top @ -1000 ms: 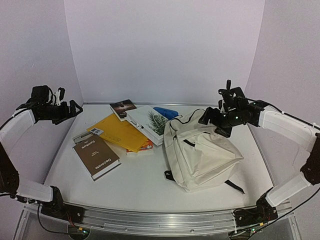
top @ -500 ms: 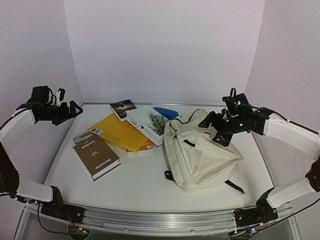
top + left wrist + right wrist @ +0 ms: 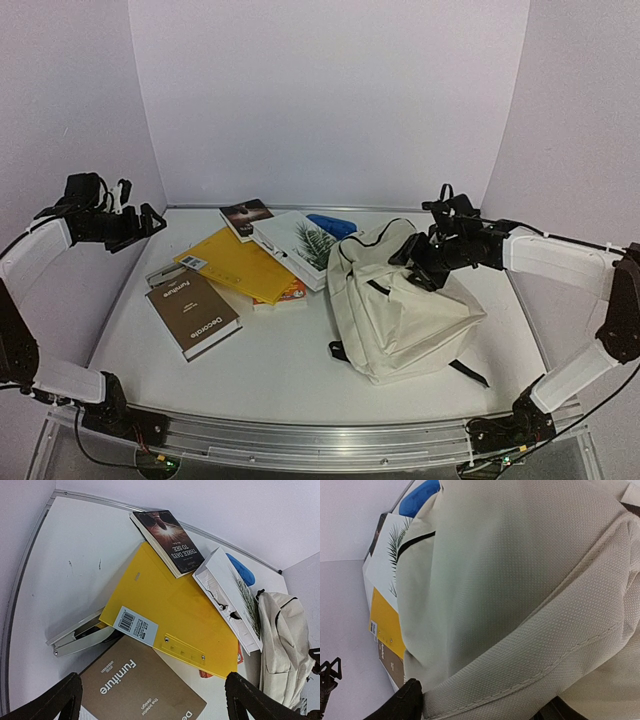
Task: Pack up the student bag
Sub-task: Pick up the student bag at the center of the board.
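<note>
We are looking at the student bag lying on its side on the white table. Its top is pointing toward the back wall, and a black strap is trailing out from under its near edge. The right gripper is sitting against the bag's far upper part, on the cream fabric just above the black zipper line. In the wrist view its fingers are standing apart with a stitched ridge of the bag's fabric lying between them. We cannot tell whether they are pressing on that ridge.

The left gripper is hanging well apart from the bag, far off to its left, with its fingers spread wide and nothing between them.

The other things are all lying to the bag's left.
- A white book with a palm leaf is touching the bag's left edge.
- A blue object is showing just left of the bag's top.
- Further from the bag, a yellow folder is lying flat.
- A dark book is lying behind the folder.
- A brown book is lying nearer to us than the folder.
- A silver stapler is lying farthest from the bag, partly under the folder.
</note>
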Controlling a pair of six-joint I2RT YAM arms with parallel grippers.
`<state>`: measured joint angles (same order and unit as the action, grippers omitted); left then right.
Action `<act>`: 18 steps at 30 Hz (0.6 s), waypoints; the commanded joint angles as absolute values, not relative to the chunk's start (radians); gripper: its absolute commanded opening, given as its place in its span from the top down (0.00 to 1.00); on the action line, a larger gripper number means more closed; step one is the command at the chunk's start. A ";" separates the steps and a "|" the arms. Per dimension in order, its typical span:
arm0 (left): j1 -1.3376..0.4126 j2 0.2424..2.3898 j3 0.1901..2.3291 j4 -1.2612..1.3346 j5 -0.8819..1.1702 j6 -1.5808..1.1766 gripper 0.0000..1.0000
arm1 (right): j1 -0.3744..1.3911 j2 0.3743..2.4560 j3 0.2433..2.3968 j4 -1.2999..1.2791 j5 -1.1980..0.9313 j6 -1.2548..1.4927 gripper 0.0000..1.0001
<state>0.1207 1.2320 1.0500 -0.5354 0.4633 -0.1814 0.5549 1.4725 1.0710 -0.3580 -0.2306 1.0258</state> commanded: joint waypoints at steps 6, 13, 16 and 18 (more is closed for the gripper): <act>0.122 1.253 1.088 -0.546 0.449 -0.176 0.00 | 0.563 1.477 1.122 -0.335 -0.152 0.970 0.86; 0.123 1.260 1.088 -0.545 0.448 -0.175 0.00 | 0.564 1.384 1.220 -0.392 -0.153 0.706 1.00; 0.122 1.261 1.086 -0.541 0.452 -0.173 0.00 | 0.568 1.357 1.283 -0.445 -0.249 0.550 1.00; 0.123 1.261 1.084 -0.537 0.458 -0.173 0.00 | 0.581 1.343 1.319 -0.491 -0.307 0.449 1.00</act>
<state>0.1207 1.2594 1.0504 -0.5415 0.4511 -0.1814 0.5572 1.4370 1.1843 -0.4867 -0.1945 0.7235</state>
